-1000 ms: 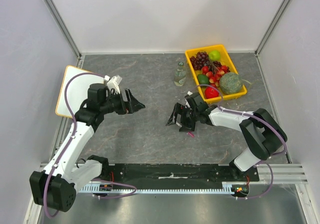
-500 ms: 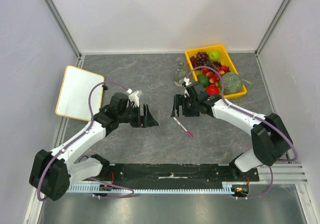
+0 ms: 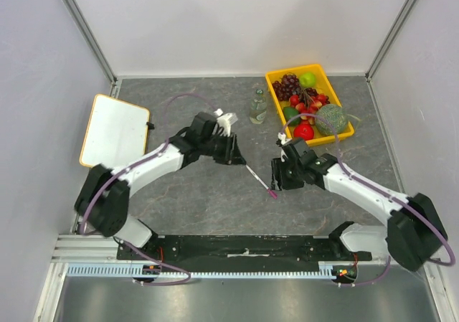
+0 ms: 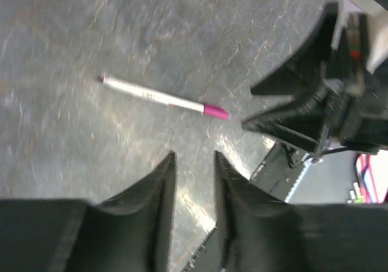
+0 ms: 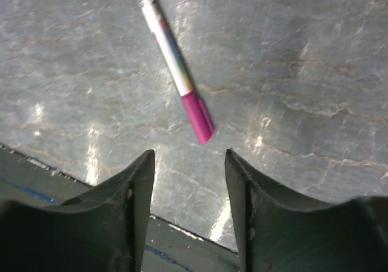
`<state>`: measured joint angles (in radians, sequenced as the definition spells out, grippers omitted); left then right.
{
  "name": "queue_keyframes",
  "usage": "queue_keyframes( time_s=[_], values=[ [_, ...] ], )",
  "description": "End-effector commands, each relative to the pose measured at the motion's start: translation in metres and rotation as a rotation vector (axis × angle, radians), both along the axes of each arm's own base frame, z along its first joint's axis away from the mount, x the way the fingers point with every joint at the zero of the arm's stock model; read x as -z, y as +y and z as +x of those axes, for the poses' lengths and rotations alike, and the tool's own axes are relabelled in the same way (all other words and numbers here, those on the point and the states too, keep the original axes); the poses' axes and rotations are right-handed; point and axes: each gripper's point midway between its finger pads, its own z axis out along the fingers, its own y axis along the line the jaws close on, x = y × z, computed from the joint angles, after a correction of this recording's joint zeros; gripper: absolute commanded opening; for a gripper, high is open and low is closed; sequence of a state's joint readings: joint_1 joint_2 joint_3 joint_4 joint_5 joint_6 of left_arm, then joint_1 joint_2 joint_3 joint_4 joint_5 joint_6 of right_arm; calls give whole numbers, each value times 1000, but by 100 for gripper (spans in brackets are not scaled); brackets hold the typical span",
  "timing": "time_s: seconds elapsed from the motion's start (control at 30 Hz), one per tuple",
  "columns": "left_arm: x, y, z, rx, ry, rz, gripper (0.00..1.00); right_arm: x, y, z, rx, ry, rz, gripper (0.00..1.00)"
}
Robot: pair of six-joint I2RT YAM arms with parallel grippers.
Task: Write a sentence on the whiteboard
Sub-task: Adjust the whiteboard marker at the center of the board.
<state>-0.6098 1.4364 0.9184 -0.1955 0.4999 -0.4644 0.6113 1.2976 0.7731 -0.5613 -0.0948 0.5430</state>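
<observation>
Pen (image 5: 171,60) (far end) cropped above

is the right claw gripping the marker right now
No, the marker lies flat on the table just beyond the right claw, whose fingers stand parted and empty.

The table (image 3: 215,114) is dark grey, marbled with thin brownish veins. The walls (image 3: 237,21) are pale lilac-grey. The whiteboard (image 3: 115,130) has a white face and a yellow-orange rim. The pen (image 5: 171,63) has a white barrel with small coloured print and a magenta cap. The tray (image 3: 287,69) is bright yellow. In it, the grapes (image 3: 289,87) are dark purple, the apple (image 3: 308,79) is light green, the strawberries (image 3: 312,107) are red, and the melon (image 3: 330,119) is grey-green and netted. The bottle (image 3: 258,107) is clear with a greenish tint. The left arm (image 3: 154,164) and right arm (image 3: 358,189) are white with black joints, and their cables (image 3: 107,186) are purple. The left gripper (image 4: 194,158) and right gripper (image 5: 189,154) are black.
</observation>
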Motion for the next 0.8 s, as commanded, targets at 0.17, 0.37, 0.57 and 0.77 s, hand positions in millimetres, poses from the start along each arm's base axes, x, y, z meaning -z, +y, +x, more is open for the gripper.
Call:
queue_keyframes(
  time_s=[0.17,0.37,0.57,0.77],
  values=[
    [51,-78,53,158,-70,94,17,-8,17,-32,35,46,216,46],
    [103,-80,49,167,-4,185,5,-22,14,-15,34,-29,182,54],
    [127,-44,17,150,48,262,2,-33,15,2,28,-82,157,67],
    [128,-20,-20,116,110,262,2,-39,20,14,27,-98,159,78]
  ],
)
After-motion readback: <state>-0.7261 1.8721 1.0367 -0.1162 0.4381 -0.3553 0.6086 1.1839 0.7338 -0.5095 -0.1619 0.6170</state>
